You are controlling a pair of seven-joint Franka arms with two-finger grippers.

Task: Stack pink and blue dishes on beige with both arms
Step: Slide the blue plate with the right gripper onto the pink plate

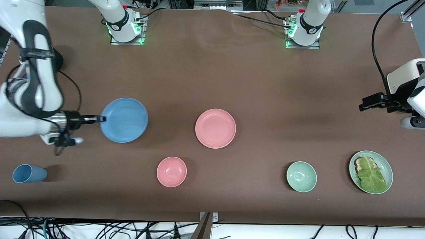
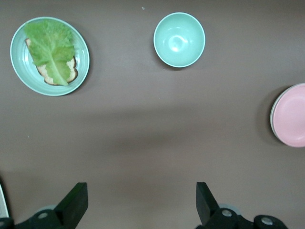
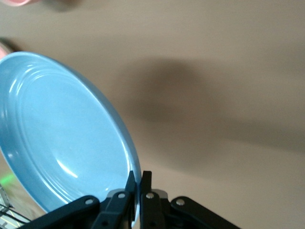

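Observation:
My right gripper [image 1: 99, 118] is shut on the rim of the light blue dish [image 1: 124, 120], which it holds tilted above the table toward the right arm's end. In the right wrist view the rim of the blue dish [image 3: 57, 138] is pinched in that right gripper [image 3: 137, 179]. The pink dish [image 1: 215, 128] lies mid-table. In the left wrist view a thin pale rim shows under the edge of the pink dish [image 2: 291, 115]; the beige dish is otherwise hidden. My left gripper [image 2: 141, 188] hangs open and empty, and the front view shows this left gripper [image 1: 373, 101] high over the left arm's end.
Nearer the front camera stand a pink bowl [image 1: 171, 171], a pale green bowl [image 1: 301, 176] and a pale green plate [image 1: 386, 162] with bread and lettuce. A light blue cup [image 1: 29, 173] lies on its side at the right arm's end.

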